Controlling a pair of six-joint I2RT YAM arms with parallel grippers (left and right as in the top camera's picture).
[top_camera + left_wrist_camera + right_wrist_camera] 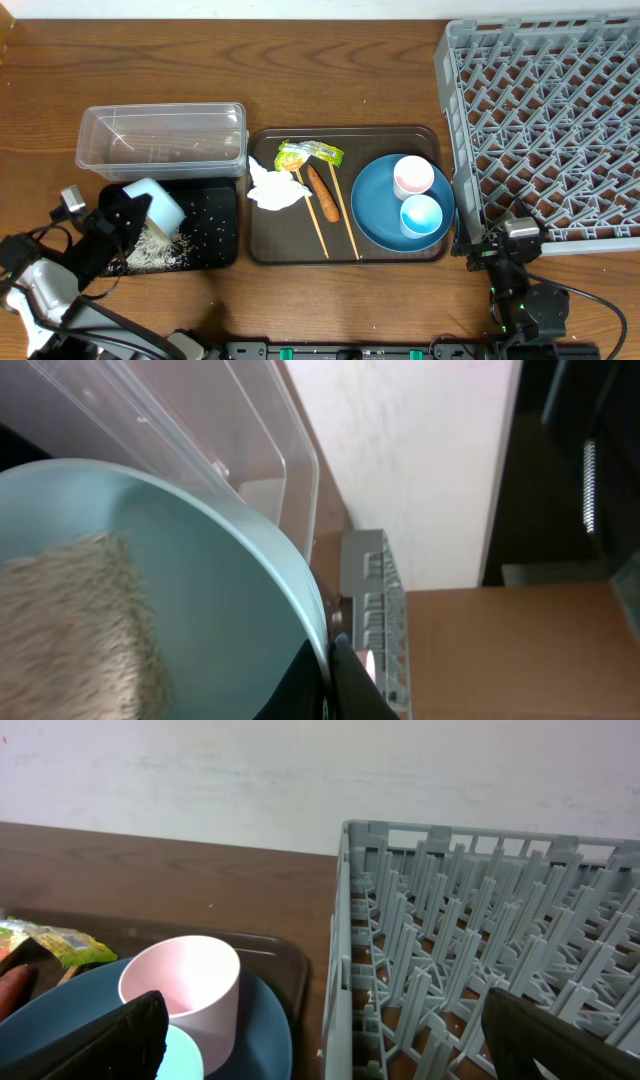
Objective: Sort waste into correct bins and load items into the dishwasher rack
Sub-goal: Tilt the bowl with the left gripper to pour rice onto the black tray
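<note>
Left gripper [333, 665] is clamped tight on the rim of the pale blue bowl [158, 203] and has it tipped up on edge over the shallow black tray [215, 215]. The wrist view shows a blurred mass of rice inside the bowl. From overhead, white rice grains [155, 250] sit heaped on the tray's near-left part, with loose ones scattered across the rest of it. The clear plastic tub [165, 110] sits just behind the black tray.

At centre is the brown serving tray [285, 235]. On its left half lie the crumpled white napkin [272, 187], the yellow-green wrapper [305, 154] and the orange sausage piece [323, 193], with the two chopsticks [313, 220] running lengthwise on either side of the sausage. On the right half is the blue plate [375, 205], carrying the pink cup [413, 177] and, nearer the robot, the light blue cup [420, 215].

The grey dishwasher rack [545, 110] fills the right side. The right gripper [325, 1040] is at the rack's near-left corner, just beside the serving tray — jaws spread wide, nothing between them.
</note>
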